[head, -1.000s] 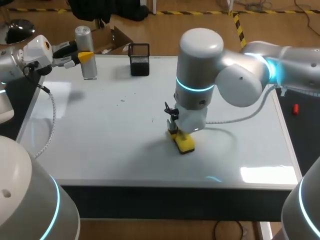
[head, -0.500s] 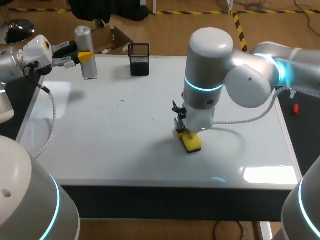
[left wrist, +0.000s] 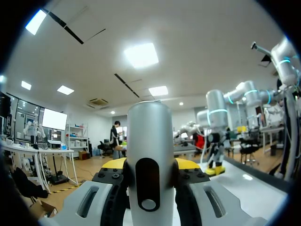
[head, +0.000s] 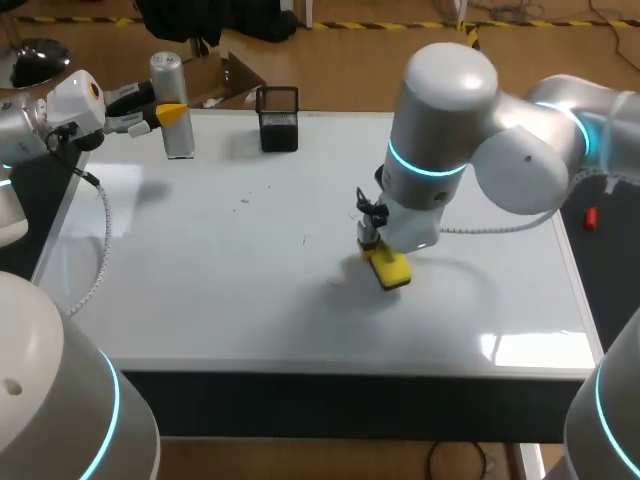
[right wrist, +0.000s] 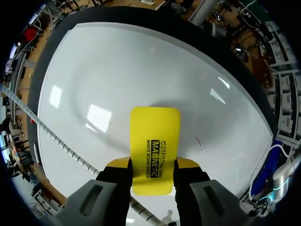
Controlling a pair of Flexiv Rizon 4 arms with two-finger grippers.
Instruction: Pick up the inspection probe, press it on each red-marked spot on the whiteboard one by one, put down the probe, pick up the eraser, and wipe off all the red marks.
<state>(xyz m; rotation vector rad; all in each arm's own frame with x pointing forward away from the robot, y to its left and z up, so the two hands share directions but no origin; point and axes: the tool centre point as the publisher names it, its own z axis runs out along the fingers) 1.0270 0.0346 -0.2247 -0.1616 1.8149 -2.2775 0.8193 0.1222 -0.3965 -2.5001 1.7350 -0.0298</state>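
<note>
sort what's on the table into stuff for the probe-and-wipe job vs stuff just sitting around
For the job:
- inspection probe, held in the left gripper
- yellow eraser, held in the right gripper, just above the board
- whiteboard
- faint mark beside the eraser; its colour is hard to tell

Just sitting around:
- black mesh pen holder at the far edge

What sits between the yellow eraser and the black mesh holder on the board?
Head view: nothing stands between the eraser and the mesh holder, only bare whiteboard with a faint speck or two.
</note>
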